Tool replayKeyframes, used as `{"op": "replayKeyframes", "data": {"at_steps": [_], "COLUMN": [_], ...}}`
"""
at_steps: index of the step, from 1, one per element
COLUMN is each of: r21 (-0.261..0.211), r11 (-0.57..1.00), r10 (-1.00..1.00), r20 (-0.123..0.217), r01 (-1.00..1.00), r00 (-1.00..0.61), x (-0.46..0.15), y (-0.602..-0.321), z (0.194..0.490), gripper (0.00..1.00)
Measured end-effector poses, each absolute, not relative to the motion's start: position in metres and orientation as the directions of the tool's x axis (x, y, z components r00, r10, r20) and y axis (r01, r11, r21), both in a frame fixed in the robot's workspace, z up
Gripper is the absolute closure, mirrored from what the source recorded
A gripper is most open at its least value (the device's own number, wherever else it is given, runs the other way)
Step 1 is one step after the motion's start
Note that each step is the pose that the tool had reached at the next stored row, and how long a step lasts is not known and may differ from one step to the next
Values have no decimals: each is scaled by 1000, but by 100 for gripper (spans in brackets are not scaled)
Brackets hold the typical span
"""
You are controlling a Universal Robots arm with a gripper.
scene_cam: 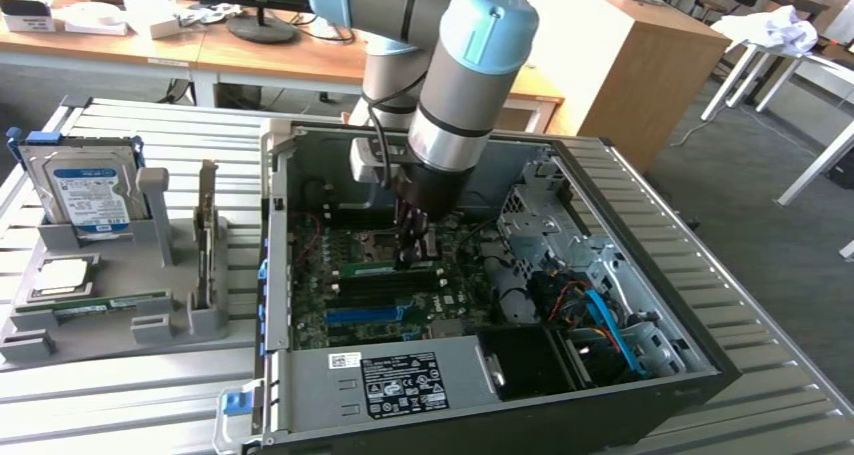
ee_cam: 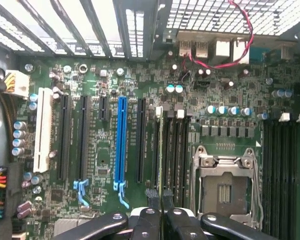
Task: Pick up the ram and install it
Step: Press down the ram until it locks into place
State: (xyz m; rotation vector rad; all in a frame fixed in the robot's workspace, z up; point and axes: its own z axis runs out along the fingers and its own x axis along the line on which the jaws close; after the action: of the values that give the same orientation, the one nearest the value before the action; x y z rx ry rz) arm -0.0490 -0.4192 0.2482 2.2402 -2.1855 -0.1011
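One hand clenched on the ram, edge-on above the motherboard slots; no legible writing.

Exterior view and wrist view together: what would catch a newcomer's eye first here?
The arm plunging into the open computer case, its gripper low over the motherboard and shut on the ram, a thin green stick held edge-on above the memory slots. Next, the bright blue expansion slot beside it. On the exterior view's left, a grey holder carries a hard drive.
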Motion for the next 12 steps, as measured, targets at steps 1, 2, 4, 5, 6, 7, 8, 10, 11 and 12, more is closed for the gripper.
{"op": "replayKeyframes", "data": {"at_steps": [1,2,4,5,6,7,8,10,11,12], "r21": [52,52,52,52,52,52,52,52,52,52], "r11": [-26,-26,-26,-26,-26,-26,-26,-26,-26,-26], "r10": [-999,-999,-999,-999,-999,-999,-999,-999,-999,-999], "r20": [-39,-39,-39,-39,-39,-39,-39,-39,-39,-39], "r01": [-998,-998,-998,-998,-998,-998,-998,-998,-998,-998], "r00": [24,24,24,24,24,24,24,24,24,24], "x": [-49,-49,-49,-49,-49,-49,-49,-49,-49,-49], "y": [-419,-419,-419,-419,-419,-419,-419,-419,-419,-419], "z": [248,248,248,248,248,248,248,248,248,248], "gripper": [88,88,88,88,88,88,88,88,88,88]}}
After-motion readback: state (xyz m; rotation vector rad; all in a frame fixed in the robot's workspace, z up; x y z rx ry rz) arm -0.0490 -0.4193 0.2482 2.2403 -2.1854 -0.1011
